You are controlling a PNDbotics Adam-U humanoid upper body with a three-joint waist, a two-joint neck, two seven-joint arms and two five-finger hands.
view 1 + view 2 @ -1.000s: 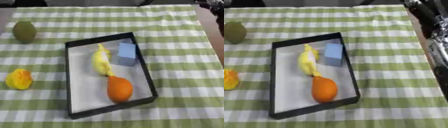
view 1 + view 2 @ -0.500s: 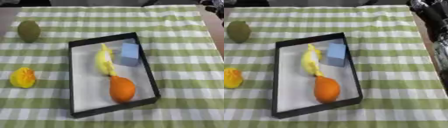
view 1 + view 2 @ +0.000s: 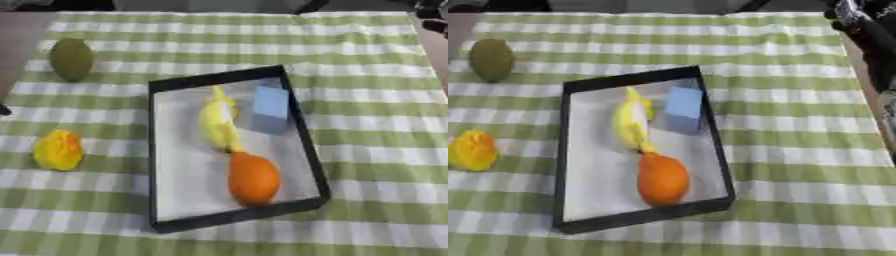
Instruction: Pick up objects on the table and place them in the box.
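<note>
The black-rimmed box [image 3: 302, 131] is seen mid-table on the green checked cloth [image 3: 367, 75]. Inside it, a yellow banana [image 3: 215, 123] and a blue block [image 3: 270, 102] are laid side by side, with an orange [image 3: 253, 178] at six o'clock of them. Outside, a green fruit [image 3: 71, 59] is left at ten o'clock and a yellow object [image 3: 58, 149] at nine o'clock. A dark arm [image 3: 868, 35] is glimpsed at two o'clock; whether any hand is released or clenched cannot be told.
</note>
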